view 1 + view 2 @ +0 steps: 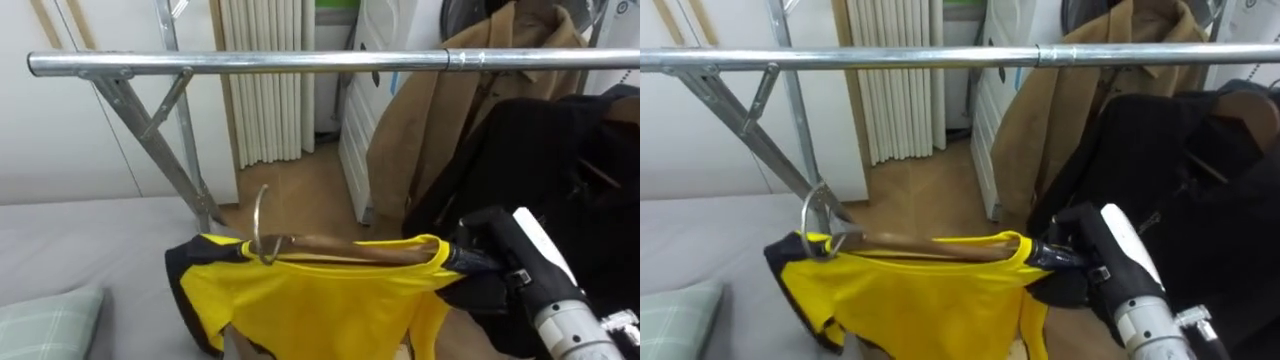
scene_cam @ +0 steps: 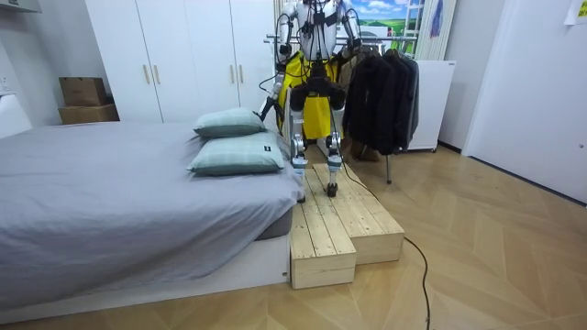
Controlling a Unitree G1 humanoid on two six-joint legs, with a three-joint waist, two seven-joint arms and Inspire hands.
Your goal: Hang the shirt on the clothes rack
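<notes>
Robot stands on a wooden platform (image 2: 339, 225) beside the bed (image 1: 90, 235), facing the clothes rack with its back to the room camera. Eye views: the metal rail (image 1: 300, 63) runs level across the top, with a slanted brace (image 1: 150, 140) dropping from its left part. The yellow shirt (image 1: 320, 305), dark at the sleeves, sits on a wooden hanger (image 1: 340, 247) held well below the rail and in front of it. The hanger lies roughly level. Its metal hook (image 1: 262, 222) points up, leaning a little, and is clear of the rail, so it is not hooked on. The right hand (image 1: 485, 262) comes in from the lower right. Its fingers (image 1: 462, 258) are curled closed round the hanger's right end, where the shirt's shoulder drapes over it. On the rail's right part hang a brown coat (image 1: 450, 120) and, just beside it toward the robot's right, a black coat (image 1: 550, 170). The shirt's right shoulder and the hand sit in front of the black coat's lower part. A pale checked pillow (image 1: 45, 325) lies on the bed at lower left. Wood floor behind the rack.
</notes>
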